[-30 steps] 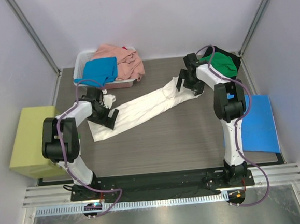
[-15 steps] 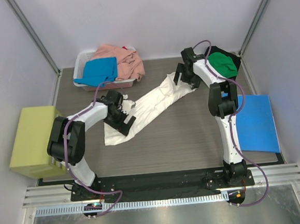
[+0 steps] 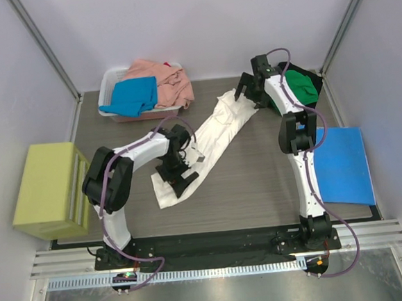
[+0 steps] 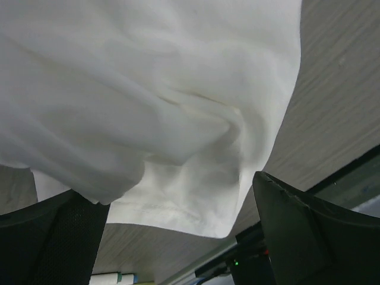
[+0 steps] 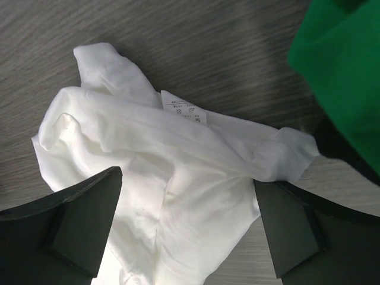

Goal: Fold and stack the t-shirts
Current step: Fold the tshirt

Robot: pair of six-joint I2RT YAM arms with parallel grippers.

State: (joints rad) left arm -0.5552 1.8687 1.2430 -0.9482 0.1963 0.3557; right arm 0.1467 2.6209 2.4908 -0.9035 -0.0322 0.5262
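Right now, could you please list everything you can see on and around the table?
white t-shirt: one, white, lying diagonally across the table's middle
green t-shirt: one, green, far right corner
black t-shirt: one, black, under the green one
salmon pink t-shirt: one, pink, heaped in the basket
bright blue t-shirt: one, blue, over the basket's front
basket: one, white, far left corner
folder: one, blue, flat at the right edge
box: one, yellow-green, left of the table
table: one, grey wood grain
left gripper: one, black, open at the white shirt's near end
right gripper: one, black, open over its far end
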